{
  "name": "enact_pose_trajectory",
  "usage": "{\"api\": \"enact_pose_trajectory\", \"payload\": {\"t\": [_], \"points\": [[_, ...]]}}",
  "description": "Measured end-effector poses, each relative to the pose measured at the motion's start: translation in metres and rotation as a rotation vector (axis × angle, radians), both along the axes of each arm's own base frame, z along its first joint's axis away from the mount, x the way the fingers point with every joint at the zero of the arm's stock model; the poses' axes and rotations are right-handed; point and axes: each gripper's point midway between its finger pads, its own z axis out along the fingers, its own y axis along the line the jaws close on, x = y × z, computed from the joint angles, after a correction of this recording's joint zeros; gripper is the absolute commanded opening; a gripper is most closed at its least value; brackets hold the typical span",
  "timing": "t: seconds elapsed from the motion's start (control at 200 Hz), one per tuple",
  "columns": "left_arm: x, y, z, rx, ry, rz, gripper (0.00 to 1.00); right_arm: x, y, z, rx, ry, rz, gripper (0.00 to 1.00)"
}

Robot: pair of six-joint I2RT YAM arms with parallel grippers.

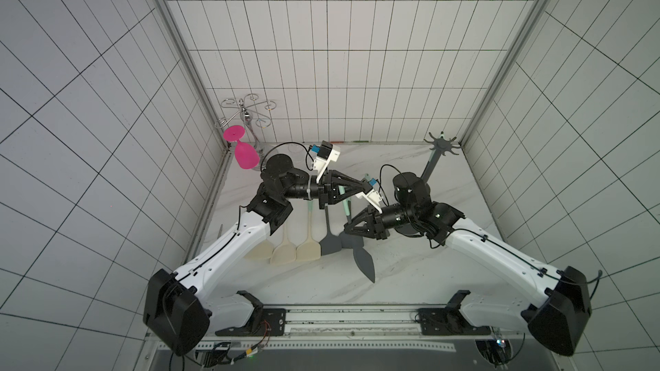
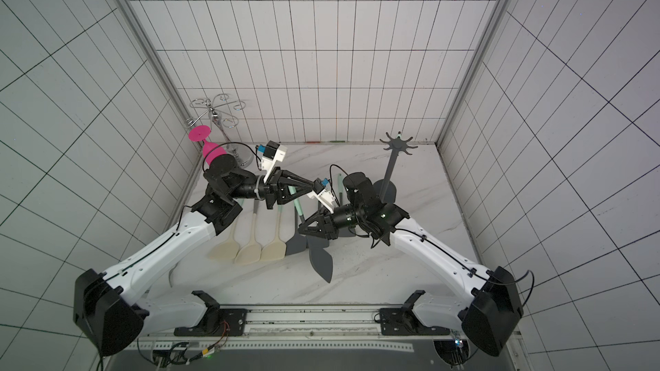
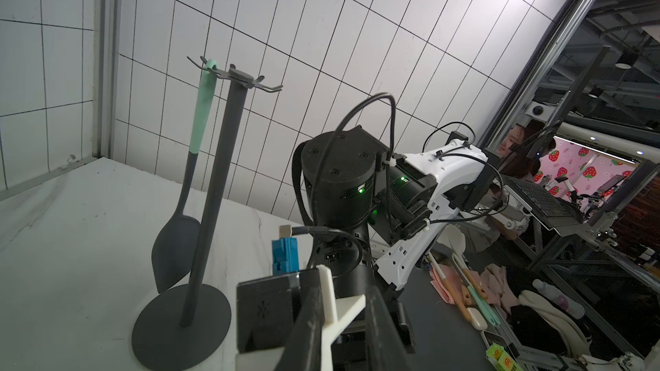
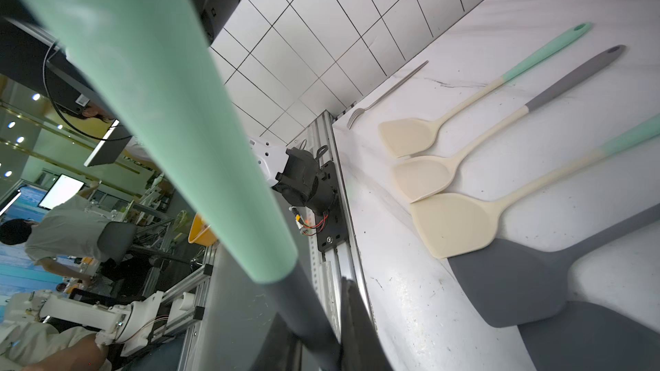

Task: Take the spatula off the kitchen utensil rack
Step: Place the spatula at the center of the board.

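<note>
While my left gripper (image 1: 363,184) points toward three o'clock, pinched shut, my right gripper (image 1: 347,227) clamps a spatula (image 1: 364,262) over the marble table (image 1: 410,273); a second spatula (image 3: 178,244) hangs on the rack (image 1: 441,144) in the tiled one o'clock corner.

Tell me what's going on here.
The right end effector is closed on the shaft of a pointed grey spatula with a mint handle, holding it over the spatulas lying on the table. The left end effector, jaws together, hovers near that handle. A matching spatula hangs on the kitchen utensil rack.
</note>
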Motion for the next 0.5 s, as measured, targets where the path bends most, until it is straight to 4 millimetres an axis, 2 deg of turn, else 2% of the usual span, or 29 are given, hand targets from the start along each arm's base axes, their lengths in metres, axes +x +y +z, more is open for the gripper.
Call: {"api": "enact_pose_trajectory", "payload": {"t": [0.025,0.05,0.09,0.13,0.19,0.27,0.4,0.5], "points": [[-0.001,0.001,0.001,-0.002,-0.004,0.002,0.39,0.001,-0.001,0.0,-0.004,-0.013,-0.013,0.0],[-0.001,0.002,0.001,-0.005,-0.008,0.009,0.49,0.002,-0.003,0.001,-0.011,-0.029,-0.025,0.0],[-0.002,0.004,0.003,-0.011,-0.015,0.021,0.59,0.004,-0.007,0.0,-0.032,-0.051,-0.061,0.0],[0.004,0.008,0.003,-0.012,-0.002,0.074,0.66,0.007,-0.014,0.003,-0.051,-0.105,-0.101,0.0],[0.014,0.016,0.002,-0.01,0.008,0.163,0.7,0.011,-0.028,0.013,-0.092,-0.168,-0.187,0.0],[0.024,0.03,0.006,-0.009,0.0,0.289,0.72,0.023,-0.058,0.039,-0.142,-0.271,-0.34,0.0],[0.028,0.051,0.024,-0.036,-0.045,0.46,0.73,0.044,-0.123,0.109,-0.205,-0.448,-0.656,0.0],[0.034,0.06,0.029,-0.047,-0.055,0.536,0.73,0.047,-0.179,0.158,-0.244,-0.553,-0.908,0.0]]}}
